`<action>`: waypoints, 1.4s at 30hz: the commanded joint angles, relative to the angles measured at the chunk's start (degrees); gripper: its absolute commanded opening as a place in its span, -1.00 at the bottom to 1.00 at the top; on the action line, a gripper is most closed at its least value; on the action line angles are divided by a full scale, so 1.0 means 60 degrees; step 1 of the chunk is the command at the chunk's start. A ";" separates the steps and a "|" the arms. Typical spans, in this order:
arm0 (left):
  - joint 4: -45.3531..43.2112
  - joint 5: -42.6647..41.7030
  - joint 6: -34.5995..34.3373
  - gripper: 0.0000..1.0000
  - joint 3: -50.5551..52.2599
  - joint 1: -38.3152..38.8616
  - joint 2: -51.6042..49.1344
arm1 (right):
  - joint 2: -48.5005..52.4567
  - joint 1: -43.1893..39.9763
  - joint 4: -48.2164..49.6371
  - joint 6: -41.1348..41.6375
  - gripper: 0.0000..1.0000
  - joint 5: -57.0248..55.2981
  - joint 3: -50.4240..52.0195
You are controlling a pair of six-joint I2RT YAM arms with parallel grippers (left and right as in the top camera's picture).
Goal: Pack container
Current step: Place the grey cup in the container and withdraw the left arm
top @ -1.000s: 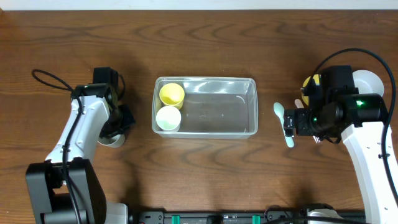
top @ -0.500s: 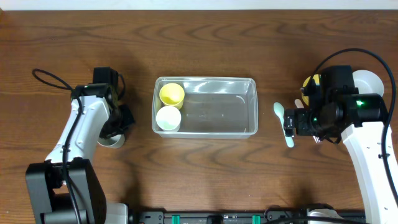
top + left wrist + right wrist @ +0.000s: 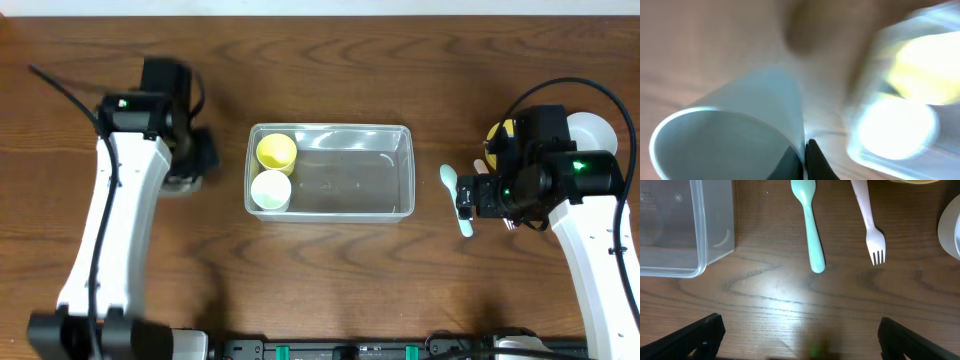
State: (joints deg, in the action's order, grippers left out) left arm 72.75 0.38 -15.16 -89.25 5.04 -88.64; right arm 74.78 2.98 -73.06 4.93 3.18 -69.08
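Note:
The clear plastic container [image 3: 352,176] sits mid-table with a yellow cup [image 3: 276,151] and a white cup [image 3: 270,190] standing in its left end. My left gripper [image 3: 188,165] is shut on the rim of a pale grey cup [image 3: 730,135], held left of the container. The left wrist view is blurred; the container [image 3: 870,65] and its two cups show at the right. My right gripper [image 3: 800,335] is open and empty over bare table, right of the container's corner [image 3: 690,235]. A teal utensil [image 3: 810,225] and a pink fork [image 3: 869,220] lie just ahead of it.
A white bowl [image 3: 595,130] and a yellow item [image 3: 497,133] sit at the far right behind the right arm. The teal utensil [image 3: 455,195] lies between the container and the right gripper.
My left arm has risen and swung toward the back of the table, carrying the grey cup with it. The right arm and the container have not moved.

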 commanded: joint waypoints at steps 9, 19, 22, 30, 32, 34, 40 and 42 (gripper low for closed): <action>0.0448 0.0011 0.0630 -0.88 -0.3468 0.3523 -0.0645 | 0.0022 0.0095 -0.0007 -0.0153 0.98 -0.0022 -0.0157; 0.0186 -0.0284 0.1180 -0.89 -0.3472 0.4452 -0.2932 | 0.0022 0.0095 -0.0007 -0.0153 0.98 -0.0022 -0.0153; 0.0178 -0.0339 0.1290 -0.88 -0.3472 0.4535 -0.3424 | 0.0022 0.0095 -0.0004 -0.0153 0.98 -0.0022 -0.0153; -0.0324 -0.0492 0.1745 -0.88 -0.3468 0.4550 -0.4397 | 0.0022 0.0095 0.0004 -0.0153 0.98 -0.0025 -0.0153; -0.0448 -0.0492 0.1745 -0.89 -0.3468 0.4550 -0.4579 | 0.0022 0.0095 0.0004 -0.0153 0.98 -0.0022 -0.0153; -0.0539 -0.0492 0.1745 -0.88 -0.3468 0.4550 -0.4783 | 0.0022 0.0095 0.0000 -0.0153 0.99 -0.0022 -0.0153; -0.0725 -0.0492 0.1829 -0.88 -0.3468 0.4550 -0.5344 | 0.0022 0.0095 -0.0004 -0.0153 0.98 -0.0022 -0.0153; -0.0856 -0.0488 0.2004 -0.89 -0.3468 0.4546 -0.5504 | 0.0022 0.0095 -0.0004 -0.0157 0.98 -0.0022 -0.0153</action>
State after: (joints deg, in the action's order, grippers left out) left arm 68.10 -2.63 -5.17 -109.91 32.32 -120.25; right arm 74.81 2.98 -73.03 4.93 3.20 -69.08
